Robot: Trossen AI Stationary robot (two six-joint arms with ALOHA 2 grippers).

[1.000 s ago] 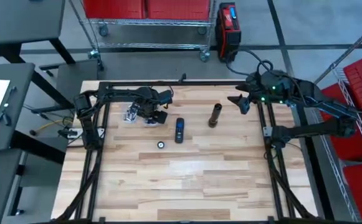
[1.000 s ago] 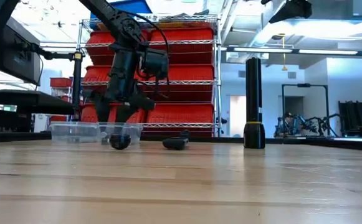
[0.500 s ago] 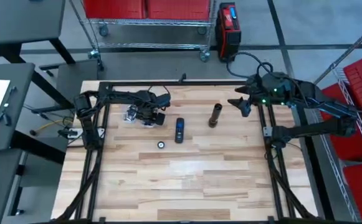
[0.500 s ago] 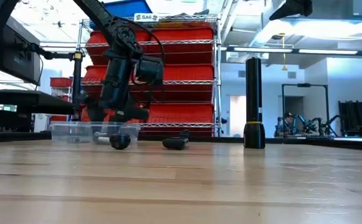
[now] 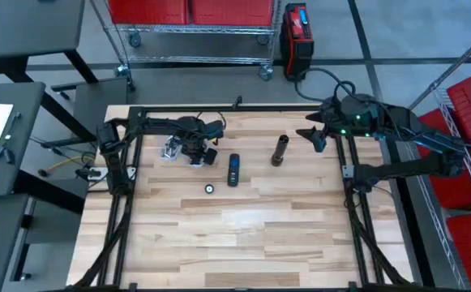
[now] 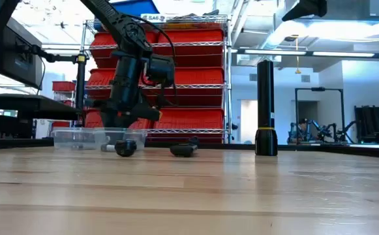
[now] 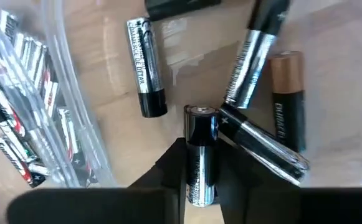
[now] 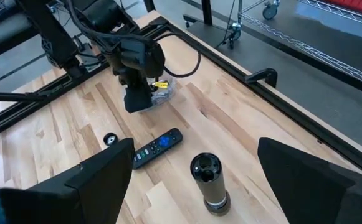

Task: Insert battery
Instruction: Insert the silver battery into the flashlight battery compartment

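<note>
A clear plastic container [image 5: 173, 149] at the far left of the table holds several loose batteries [image 7: 144, 65]. My left gripper [image 7: 200, 149] hangs over it [image 5: 196, 154], pointing down into the container, shut on one black-and-silver battery [image 7: 199, 134]. A black flashlight [image 5: 279, 150] stands upright on its end at the far middle. A black remote [image 5: 233, 169] lies flat between the container and the flashlight. A small round cap [image 5: 209, 189] lies nearer the front. My right gripper [image 5: 310, 134] waits open, high above the table's far right. My left gripper pinches the battery between its two fingers, on the battery's long sides [image 7: 199, 168]. The fingers come from above, pointing down, and lie along the battery. Its free end [image 7: 200, 113] sticks out past the fingertips among the other batteries; whether it is lifted clear, I cannot tell.
More batteries in a second container lie beyond the container's clear wall. The black frame rails [image 5: 130, 203] run along the table's left, right and far edges. Bare wood [image 5: 243, 243] fills the near half.
My left gripper has shifted a little over the container, first toward the table's left edge, then back toward the right.
</note>
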